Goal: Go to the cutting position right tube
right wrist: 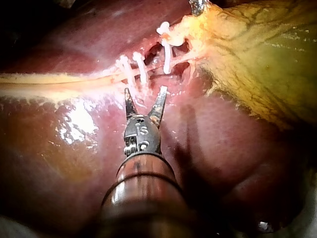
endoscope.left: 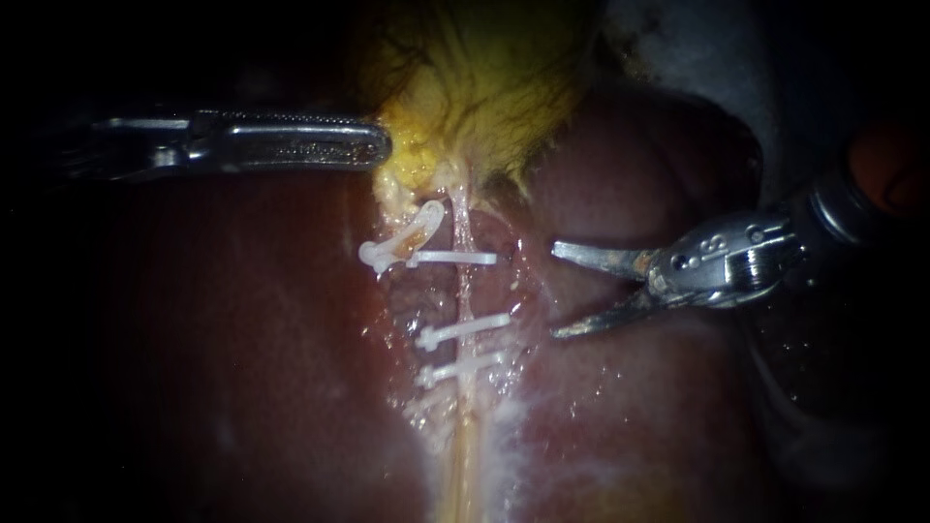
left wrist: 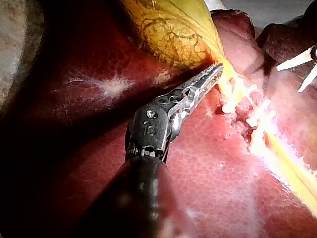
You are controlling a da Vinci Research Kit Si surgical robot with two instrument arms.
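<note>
- The right instrument (endoscope.left: 567,291) is hovering just beside the right tube (endoscope.left: 466,291), its jaws spread and gripping nothing.
- The left instrument (endoscope.left: 378,147) is pinching the gallbladder (endoscope.left: 484,87).
- The approach appears unfinished; the next move calls for straddling the tube between the clips (endoscope.left: 455,258).

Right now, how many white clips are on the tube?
3. One clip sits nearest the gallbladder, two clips close together farther down the tube. A curled white piece beside the upper one may be a fourth.
</note>
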